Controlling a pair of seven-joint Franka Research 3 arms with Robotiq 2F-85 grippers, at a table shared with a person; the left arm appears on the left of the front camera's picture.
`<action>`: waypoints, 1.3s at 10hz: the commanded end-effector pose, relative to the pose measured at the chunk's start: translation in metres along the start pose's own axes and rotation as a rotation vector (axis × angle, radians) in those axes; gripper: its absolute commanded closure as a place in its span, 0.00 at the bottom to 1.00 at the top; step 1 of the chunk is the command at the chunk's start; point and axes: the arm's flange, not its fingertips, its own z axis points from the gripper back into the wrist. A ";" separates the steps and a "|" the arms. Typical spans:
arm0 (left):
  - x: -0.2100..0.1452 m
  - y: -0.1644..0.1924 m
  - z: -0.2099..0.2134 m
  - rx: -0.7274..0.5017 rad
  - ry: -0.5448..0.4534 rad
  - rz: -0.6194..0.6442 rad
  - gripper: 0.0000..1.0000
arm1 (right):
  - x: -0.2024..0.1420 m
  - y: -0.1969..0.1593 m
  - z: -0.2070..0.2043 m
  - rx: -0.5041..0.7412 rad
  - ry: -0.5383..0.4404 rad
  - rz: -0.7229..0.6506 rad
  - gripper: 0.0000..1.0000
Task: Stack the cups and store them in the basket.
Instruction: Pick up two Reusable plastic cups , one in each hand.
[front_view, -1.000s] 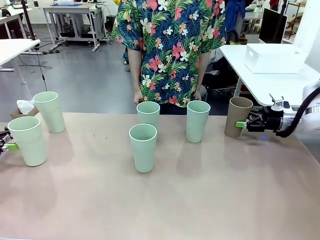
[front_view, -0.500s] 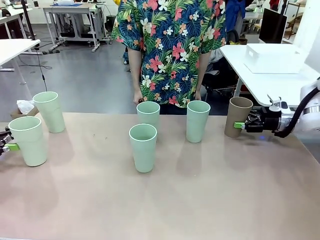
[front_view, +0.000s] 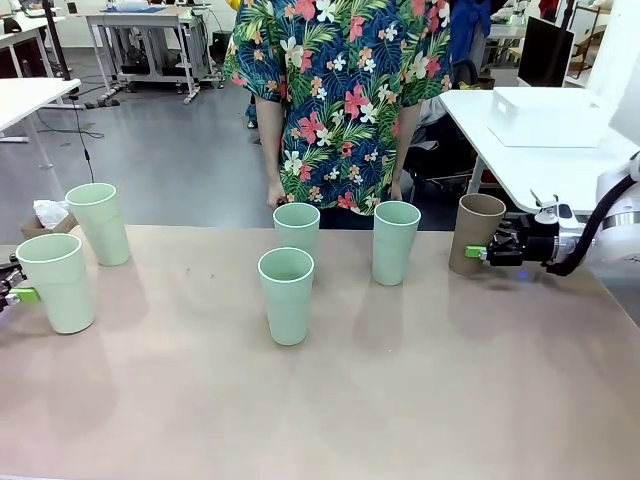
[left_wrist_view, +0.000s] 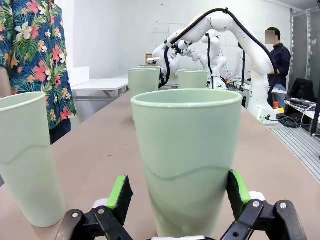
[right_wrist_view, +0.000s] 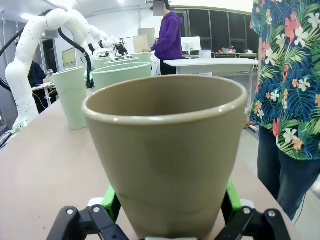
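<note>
The front camera is looking across the table (front_view: 400, 420) at the person (front_view: 340, 90). Low wrist cameras are facing each other, left close on a green cup (left_wrist_view: 187, 165), right on the tan cup (right_wrist_view: 167, 155), both shared with the front view.

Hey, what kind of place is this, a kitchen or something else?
Most likely a robotics lab, not a kitchen: a robot's right gripper is at a tan cup, a white work table stands on bare grey floor, and a monitor sits behind.
</note>
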 end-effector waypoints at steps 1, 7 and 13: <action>0.000 -0.016 -0.011 0.009 0.018 -0.024 0.00 | 0.003 -0.004 -0.009 -0.017 0.003 0.000 0.00; -0.003 -0.021 -0.031 0.029 0.032 -0.014 0.00 | 0.001 -0.005 -0.014 -0.022 0.001 -0.009 0.00; -0.006 -0.024 -0.041 0.038 0.021 0.004 0.00 | 0.001 -0.007 -0.019 -0.028 -0.005 -0.016 0.00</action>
